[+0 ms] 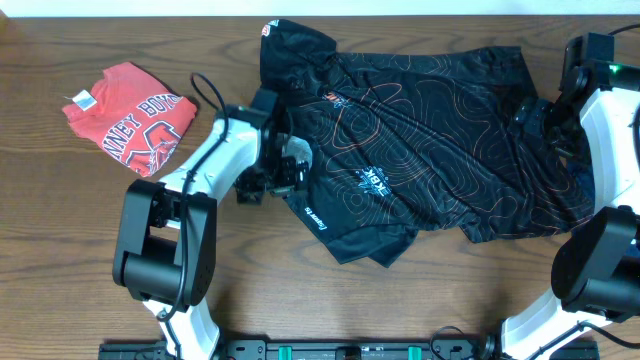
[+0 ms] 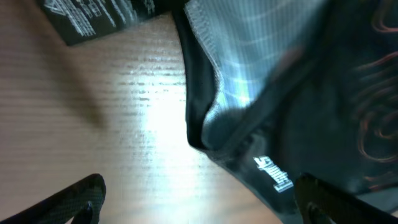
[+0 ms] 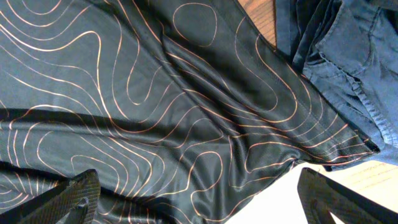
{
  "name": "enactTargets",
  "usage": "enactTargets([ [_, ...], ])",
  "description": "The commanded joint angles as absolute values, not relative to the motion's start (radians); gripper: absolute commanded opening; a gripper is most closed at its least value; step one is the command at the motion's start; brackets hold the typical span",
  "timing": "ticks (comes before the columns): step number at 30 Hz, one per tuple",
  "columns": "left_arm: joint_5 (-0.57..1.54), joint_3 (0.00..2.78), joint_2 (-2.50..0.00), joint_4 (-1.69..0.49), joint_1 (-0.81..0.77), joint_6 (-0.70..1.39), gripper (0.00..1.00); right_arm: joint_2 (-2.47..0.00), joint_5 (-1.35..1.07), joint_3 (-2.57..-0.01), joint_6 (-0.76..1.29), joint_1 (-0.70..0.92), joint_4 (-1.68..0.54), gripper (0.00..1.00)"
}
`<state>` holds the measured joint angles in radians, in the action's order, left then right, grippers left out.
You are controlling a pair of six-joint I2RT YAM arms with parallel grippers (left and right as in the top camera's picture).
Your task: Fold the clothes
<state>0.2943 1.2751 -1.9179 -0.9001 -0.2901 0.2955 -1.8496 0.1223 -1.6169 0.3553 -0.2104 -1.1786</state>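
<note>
A black shirt with orange contour lines (image 1: 420, 150) lies crumpled across the middle and right of the table. My left gripper (image 1: 282, 175) is open at the shirt's left edge. In the left wrist view its fingers (image 2: 199, 205) straddle bare wood and the black hem with white lettering (image 2: 273, 177). My right gripper (image 1: 545, 115) is open above the shirt's right side. The right wrist view shows its fingers (image 3: 199, 199) spread over the patterned fabric (image 3: 155, 112). A folded red shirt (image 1: 130, 115) lies at the far left.
A dark blue-grey garment (image 3: 348, 62) lies under the black shirt's right edge, also seen in the overhead view (image 1: 560, 170). The wooden table (image 1: 80, 220) is bare at front left. The arm bases (image 1: 160, 250) stand at the front.
</note>
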Motion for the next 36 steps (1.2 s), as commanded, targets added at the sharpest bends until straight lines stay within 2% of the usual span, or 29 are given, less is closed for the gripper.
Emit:
enactTargets([
  [1,0.36,1.217,-1.929,-0.838,-0.292,0.319,0.98,-1.843,0.115,-1.623,0.343,-0.218,-1.182,0.99],
  [5,0.405,1.155,-1.929,-0.76,-0.292,0.32,0.99,-1.843,0.115,-1.623,0.344,-0.218,-1.187,0.99],
  [7,0.439,1.131,-1.929,-0.731,-0.292,0.32,0.9,-1.843,0.115,-1.623,0.344,-0.218,-1.188,0.99],
  [12,0.453,1.116,-1.929,-0.715,-0.291,0.32,0.26,-1.843,0.115,-1.623,0.344,-0.218,-1.188,0.99],
  [15,0.453,1.116,-1.929,-0.715,-0.291,0.32,0.08,-1.843,0.115,-1.623,0.344,-0.218,-1.189,0.99],
  [16,0.453,1.116,-1.929,-0.715,-0.291,0.32,0.06,-1.843,0.115,-1.623,0.344,-0.218,-1.189,0.99],
  [23,0.321,1.14,-1.911,-0.723,-0.229,0.319,0.06,-1.843,0.116,-1.623,0.343,-0.218,-1.188,0.99],
  [29,0.176,1.261,-1.87,-0.711,-0.024,0.32,0.06,-1.843,0.116,-1.623,0.343,-0.218,-1.187,0.99],
  [33,0.175,1.344,-1.866,-0.704,0.104,0.32,0.06,-1.843,0.115,-1.623,0.343,-0.217,-1.187,0.99],
  [34,0.176,1.357,-1.866,-0.705,0.128,0.32,0.09,-1.843,0.115,-1.623,0.343,-0.217,-1.186,0.99],
  [35,0.187,1.362,-1.866,-0.709,0.141,0.319,0.31,-1.843,0.115,-1.623,0.343,-0.216,-1.186,0.99],
  [36,0.21,1.364,-1.866,-0.719,0.154,0.319,0.62,-1.844,0.115,-1.623,0.343,-0.216,-1.186,0.99],
])
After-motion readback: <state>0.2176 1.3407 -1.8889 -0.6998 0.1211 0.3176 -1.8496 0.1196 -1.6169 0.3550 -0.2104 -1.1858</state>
